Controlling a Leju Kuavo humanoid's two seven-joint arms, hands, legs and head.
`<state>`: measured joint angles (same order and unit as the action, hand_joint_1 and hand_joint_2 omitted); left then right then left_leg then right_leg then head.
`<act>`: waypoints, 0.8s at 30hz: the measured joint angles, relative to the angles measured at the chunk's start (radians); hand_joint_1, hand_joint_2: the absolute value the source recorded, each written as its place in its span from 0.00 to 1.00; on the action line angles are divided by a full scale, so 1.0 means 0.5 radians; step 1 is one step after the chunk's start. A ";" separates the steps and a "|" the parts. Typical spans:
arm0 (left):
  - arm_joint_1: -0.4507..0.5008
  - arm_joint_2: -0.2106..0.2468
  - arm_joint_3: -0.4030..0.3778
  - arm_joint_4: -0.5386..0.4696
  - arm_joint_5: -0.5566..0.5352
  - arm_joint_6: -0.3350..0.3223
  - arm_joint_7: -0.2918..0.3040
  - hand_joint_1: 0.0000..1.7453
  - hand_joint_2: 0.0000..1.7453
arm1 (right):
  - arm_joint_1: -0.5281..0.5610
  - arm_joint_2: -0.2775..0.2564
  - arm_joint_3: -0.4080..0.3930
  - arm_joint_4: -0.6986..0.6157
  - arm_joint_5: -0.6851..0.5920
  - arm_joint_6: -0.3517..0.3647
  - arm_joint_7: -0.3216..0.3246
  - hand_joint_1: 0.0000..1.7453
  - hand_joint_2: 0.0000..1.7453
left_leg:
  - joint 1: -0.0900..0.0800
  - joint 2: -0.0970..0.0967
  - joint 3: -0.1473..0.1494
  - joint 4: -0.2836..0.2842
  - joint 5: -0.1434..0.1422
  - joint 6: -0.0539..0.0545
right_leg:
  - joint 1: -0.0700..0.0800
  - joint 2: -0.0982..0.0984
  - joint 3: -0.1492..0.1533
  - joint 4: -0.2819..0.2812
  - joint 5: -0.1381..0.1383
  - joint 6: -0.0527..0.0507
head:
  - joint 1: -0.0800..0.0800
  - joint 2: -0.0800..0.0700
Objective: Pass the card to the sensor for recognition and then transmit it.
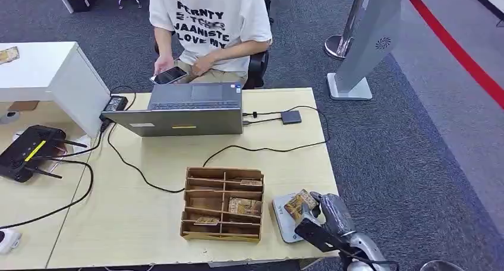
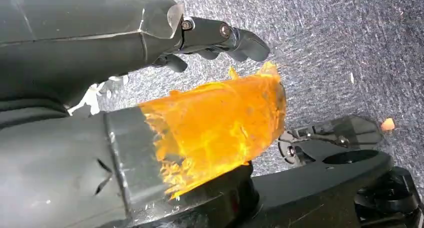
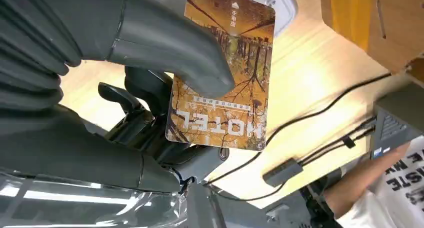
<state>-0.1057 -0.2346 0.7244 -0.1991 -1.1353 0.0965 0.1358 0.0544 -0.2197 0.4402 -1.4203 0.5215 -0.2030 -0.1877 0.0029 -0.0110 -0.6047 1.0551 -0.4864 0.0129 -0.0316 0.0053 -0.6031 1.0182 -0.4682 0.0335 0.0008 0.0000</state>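
At the far left we see a black router (image 1: pixel 27 152) with stub antennas on the pale wood-grain table (image 1: pixel 142 223). Farther right, a grey laptop (image 1: pixel 184 110) faces a seated person (image 1: pixel 208 27) holding a phone (image 1: pixel 169 75). Near the front edge stands a slotted wooden box (image 1: pixel 223 204) with a few cards in its compartments. Just right of it lies the flat white sensor (image 1: pixel 284 220). Our right hand (image 1: pixel 324 214) pinches the glossy card (image 3: pixel 222 73), printed with autumn trees and "HOTEL", between thumb (image 3: pixel 170 48) and fingers, over the sensor. Our left hand (image 2: pixel 150 63) hangs over grey carpet (image 2: pixel 340 48), its fingers open and empty.
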 joint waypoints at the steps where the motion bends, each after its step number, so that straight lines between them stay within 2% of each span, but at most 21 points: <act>1: -0.001 0.000 0.000 0.000 0.000 -0.001 0.000 0.00 0.00 | -0.001 -0.001 0.006 0.005 0.000 0.009 0.004 1.00 1.00 | 0.000 0.000 0.000 0.000 0.000 0.000 | 0.000 0.000 0.000 0.000 0.000 0.000 | 0.001 0.000; 12: -0.004 0.000 0.000 0.000 -0.002 -0.005 0.006 0.00 0.00 | -0.028 -0.011 0.087 0.049 0.008 0.054 0.035 1.00 1.00 | 0.000 0.000 0.000 0.000 0.000 0.000 | 0.000 0.000 0.000 0.000 0.000 0.000 | 0.000 0.000; 24: -0.005 0.000 0.000 0.000 -0.002 -0.016 0.015 0.00 0.00 | -0.038 -0.047 0.114 0.051 0.112 0.001 0.122 1.00 1.00 | 0.000 0.000 0.001 0.000 0.000 0.000 | 0.000 0.000 0.000 0.000 0.000 0.000 | 0.000 0.000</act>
<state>-0.1083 -0.2346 0.7244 -0.1991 -1.1364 0.0885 0.1431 0.0356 -0.2434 0.4975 -1.3947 0.5776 -0.2026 -0.1266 0.0029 -0.0109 -0.6045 1.0551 -0.4863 0.0129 -0.0316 0.0053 -0.6030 1.0182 -0.4682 0.0335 0.0008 0.0000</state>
